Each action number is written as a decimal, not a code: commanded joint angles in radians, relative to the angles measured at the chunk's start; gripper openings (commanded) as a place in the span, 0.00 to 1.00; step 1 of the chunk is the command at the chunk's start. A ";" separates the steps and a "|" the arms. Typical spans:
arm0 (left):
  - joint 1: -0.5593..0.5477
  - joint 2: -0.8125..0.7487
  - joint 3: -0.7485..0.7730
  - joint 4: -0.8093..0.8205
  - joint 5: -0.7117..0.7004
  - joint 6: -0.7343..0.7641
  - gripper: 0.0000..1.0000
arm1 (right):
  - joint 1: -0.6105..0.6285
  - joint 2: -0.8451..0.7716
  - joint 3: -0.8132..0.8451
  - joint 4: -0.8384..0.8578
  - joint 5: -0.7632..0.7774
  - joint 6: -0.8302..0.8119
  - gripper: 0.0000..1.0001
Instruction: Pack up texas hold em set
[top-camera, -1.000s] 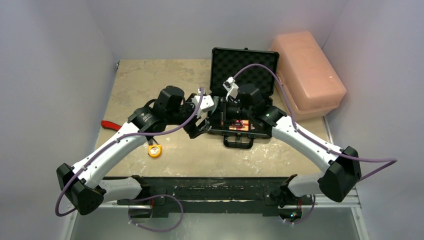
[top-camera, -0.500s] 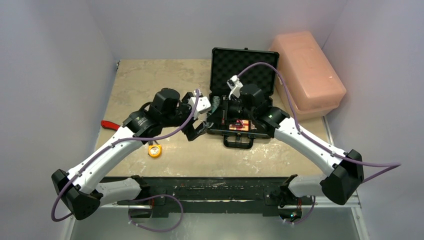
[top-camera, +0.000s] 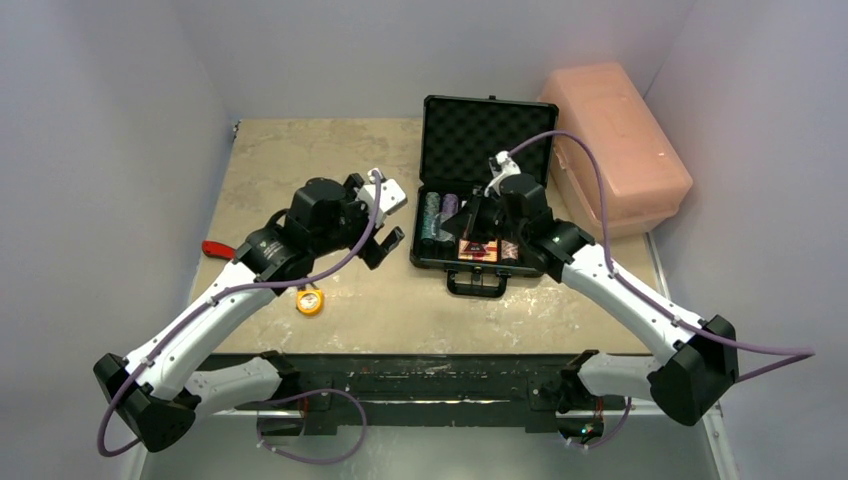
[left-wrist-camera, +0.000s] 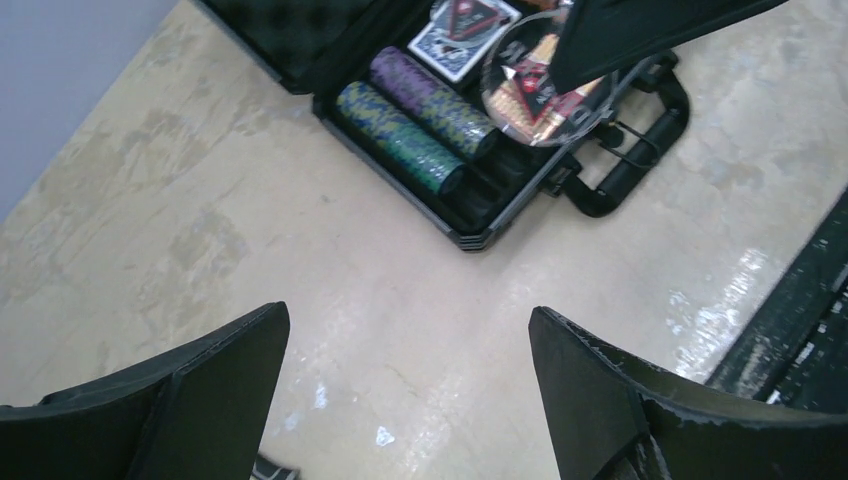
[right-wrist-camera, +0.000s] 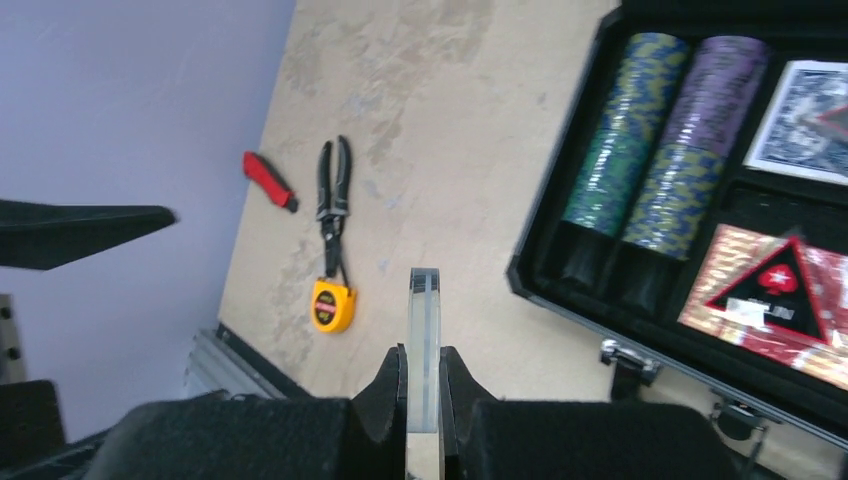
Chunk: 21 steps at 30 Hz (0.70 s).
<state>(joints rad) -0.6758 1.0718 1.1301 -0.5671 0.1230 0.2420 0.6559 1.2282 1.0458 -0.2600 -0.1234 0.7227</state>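
Observation:
The black briefcase (top-camera: 488, 130) lies open at the back middle, its foam lid upright. In its tray lie a teal chip row (top-camera: 431, 216), a purple chip row (top-camera: 450, 211) and a red card deck (top-camera: 478, 249). My right gripper (top-camera: 480, 222) hovers over the tray's front and is shut on a clear disc (right-wrist-camera: 424, 310), held on edge. The disc also shows in the left wrist view (left-wrist-camera: 530, 85) above the decks. My left gripper (top-camera: 385, 245) is open and empty above bare table, left of the case (left-wrist-camera: 480, 235).
A big pink plastic box (top-camera: 615, 145) stands right of the case. A yellow tape measure (top-camera: 310, 302), black pliers (right-wrist-camera: 335, 200) and a red-handled tool (top-camera: 220, 250) lie at the left. A black rail (top-camera: 420, 375) runs along the near edge.
My left gripper has drawn back to the left, away from the case. My right gripper has shifted a little right and back with the disc, uncovering the chip rows.

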 joint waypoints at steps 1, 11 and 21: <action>0.028 -0.030 -0.009 0.066 -0.170 -0.053 0.90 | -0.095 -0.026 -0.050 0.075 0.002 0.004 0.00; 0.052 -0.050 -0.018 0.075 -0.249 -0.072 0.89 | -0.206 0.044 -0.109 0.150 -0.081 -0.026 0.00; 0.051 -0.046 -0.016 0.065 -0.250 -0.070 0.88 | -0.288 0.157 -0.149 0.218 -0.181 -0.053 0.00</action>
<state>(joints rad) -0.6285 1.0397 1.1145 -0.5358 -0.1127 0.1925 0.3935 1.3701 0.9134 -0.1257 -0.2394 0.6975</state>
